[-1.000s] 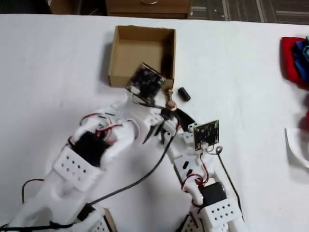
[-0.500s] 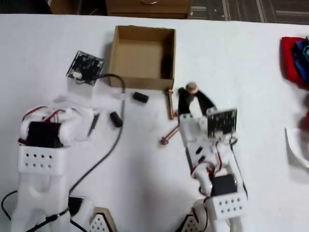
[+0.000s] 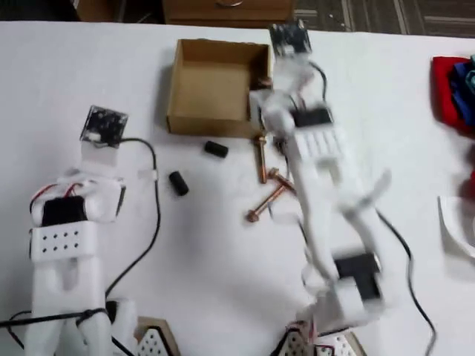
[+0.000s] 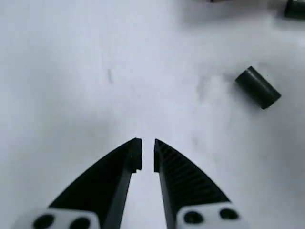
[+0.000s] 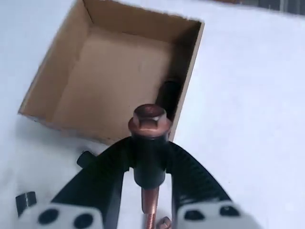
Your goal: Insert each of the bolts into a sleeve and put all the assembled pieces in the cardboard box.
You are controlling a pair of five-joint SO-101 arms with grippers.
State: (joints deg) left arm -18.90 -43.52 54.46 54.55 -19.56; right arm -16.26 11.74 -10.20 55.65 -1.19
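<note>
A dark thing (image 5: 169,93) stands inside the cardboard box (image 3: 211,89), tight against the wall on the right arm's side. It sits in shadow and it looks like a black sleeve. In the high view the left arm's camera board (image 3: 104,124) covers the gripper under it. A copper bit (image 3: 280,180) pokes out from under the right arm, and most of it is hidden. In the left wrist view a second sleeve (image 4: 295,8) is cut off at the edge.

The right gripper (image 5: 149,148) is squeezed tight on a black sleeve (image 5: 149,164). A copper bolt (image 5: 149,119) goes through that sleeve. Its head sits on top and its thread sticks out below. The gripper holds this right by the box wall. I cannot tell if it is over the box or just beside it.

The left gripper (image 4: 147,155) has its fingers pinched almost together, with a thin slit between them and nothing in it. It is over the bare white table (image 4: 71,71). A loose sleeve (image 4: 258,87) lies on its side near it.

One loose bolt (image 3: 261,159) lies on the table just below the box. Another bolt (image 3: 266,204) lies near it, slanted.
</note>
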